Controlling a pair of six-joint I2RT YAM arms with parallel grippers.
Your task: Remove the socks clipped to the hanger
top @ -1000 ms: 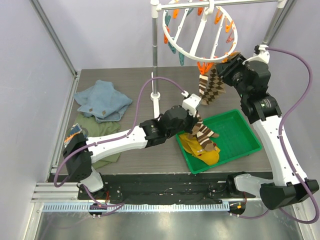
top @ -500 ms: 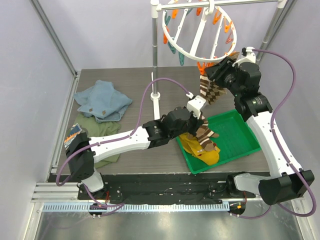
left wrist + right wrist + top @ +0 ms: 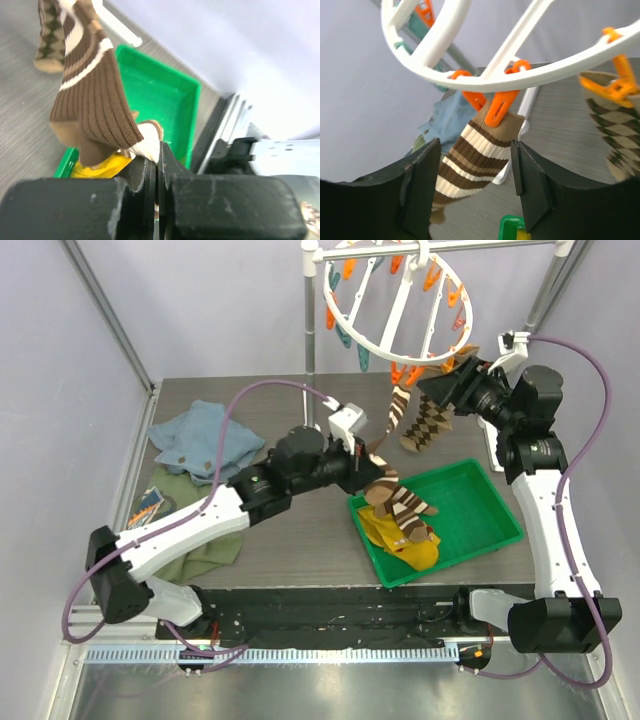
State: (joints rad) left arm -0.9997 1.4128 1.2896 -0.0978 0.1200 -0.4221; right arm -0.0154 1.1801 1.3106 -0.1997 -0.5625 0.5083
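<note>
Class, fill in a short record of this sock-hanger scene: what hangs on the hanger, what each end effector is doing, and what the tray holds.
on hanger: striped sock and diamond sock, both clipped
left end effector: shut on the striped sock's lower end
right end effector: open, one finger on each side of the striped sock, just below its orange clip
green tray: yellow socks with a second striped sock on top
</note>
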